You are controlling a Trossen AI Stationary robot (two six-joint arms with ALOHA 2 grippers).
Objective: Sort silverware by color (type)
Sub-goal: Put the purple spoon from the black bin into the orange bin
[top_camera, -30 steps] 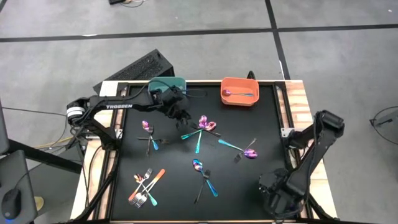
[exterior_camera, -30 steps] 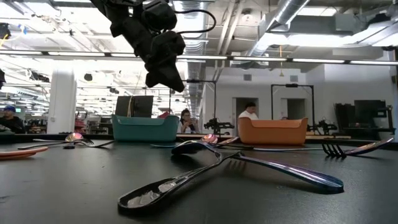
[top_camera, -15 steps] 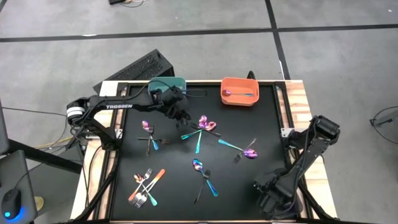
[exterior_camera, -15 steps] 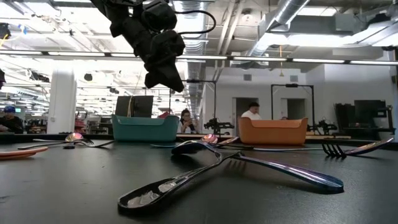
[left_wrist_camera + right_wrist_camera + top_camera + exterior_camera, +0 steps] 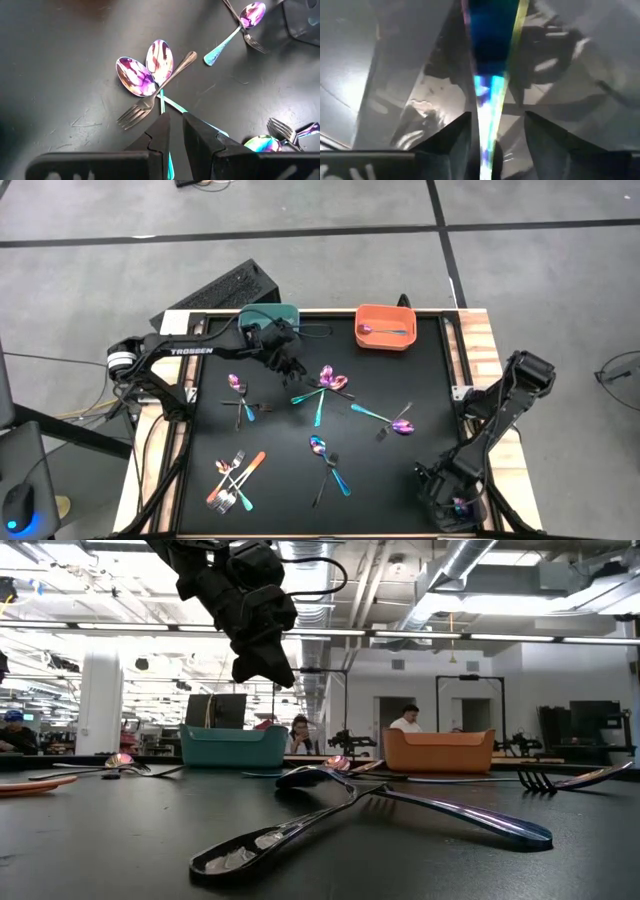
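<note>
Silverware lies scattered on the black mat: a cluster of spoons and a fork (image 5: 325, 385) (image 5: 150, 75), a pair (image 5: 240, 398), a pair (image 5: 395, 420), a group of three and a pile (image 5: 235, 480) with an orange handle. One spoon (image 5: 385, 330) lies in the orange bin. My left gripper (image 5: 287, 358) (image 5: 175, 125) (image 5: 262, 665) hovers shut, high over the cluster near the teal bin. My right gripper (image 5: 455, 505) (image 5: 492, 137) is at the near right corner, open around a thin iridescent utensil (image 5: 490, 75). My right gripper has the iridescent utensil between its two fingers (image 5: 452, 137). The narrow end of the utensil (image 5: 487, 125) runs back between them and it widens away from the gripper. A purple glint (image 5: 460, 502) shows at the gripper.
The teal bin (image 5: 272, 313) (image 5: 232, 745) and the orange bin (image 5: 386, 327) (image 5: 438, 750) stand at the far edge. A crossed spoon and fork (image 5: 370, 805) lie close to the low camera. People show in the room beyond. Bare mat (image 5: 400, 370) lies right of the middle.
My right arm has shifted at the near right corner: its gripper went a little toward the left edge, then back toward the right edge, with the elbow swinging along. My left arm and the silverware on the mat have stayed still.
</note>
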